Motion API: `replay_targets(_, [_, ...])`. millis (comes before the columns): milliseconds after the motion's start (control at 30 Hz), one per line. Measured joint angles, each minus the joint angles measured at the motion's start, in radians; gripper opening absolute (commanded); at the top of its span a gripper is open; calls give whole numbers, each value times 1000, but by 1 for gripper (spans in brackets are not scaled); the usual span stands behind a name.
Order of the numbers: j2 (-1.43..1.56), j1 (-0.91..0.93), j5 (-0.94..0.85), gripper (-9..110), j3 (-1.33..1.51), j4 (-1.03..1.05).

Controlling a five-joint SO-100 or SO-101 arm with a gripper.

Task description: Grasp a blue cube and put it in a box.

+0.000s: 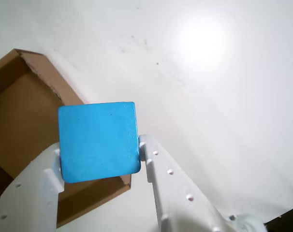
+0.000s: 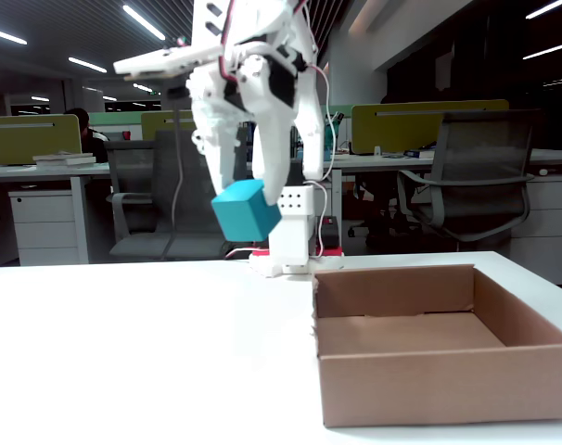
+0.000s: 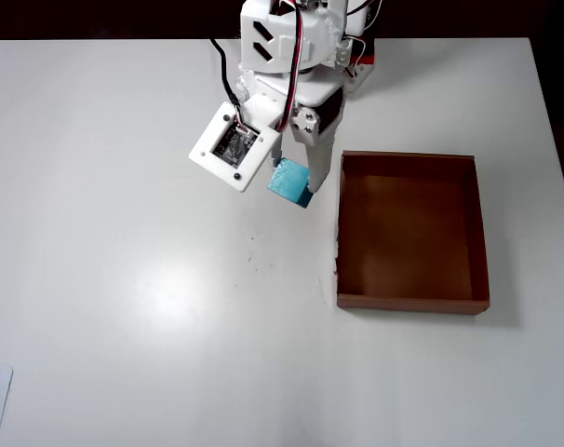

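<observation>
My gripper is shut on the blue cube, which fills the gap between the white fingers in the wrist view. In the fixed view the gripper holds the cube well above the white table, to the left of the box. The overhead view shows the cube in the gripper just left of the box's left wall. The brown cardboard box is open and empty; its corner shows at the left of the wrist view.
The arm's base stands at the table's far edge behind the box. The white table spreads left and in front of the box. Office chairs and desks stand beyond the table in the fixed view.
</observation>
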Motion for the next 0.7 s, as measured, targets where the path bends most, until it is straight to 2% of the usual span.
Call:
replay_targets(433, [89, -282, 57, 15, -8, -15])
replay_targets(700, [-32, -382, 57, 15, 49, -140])
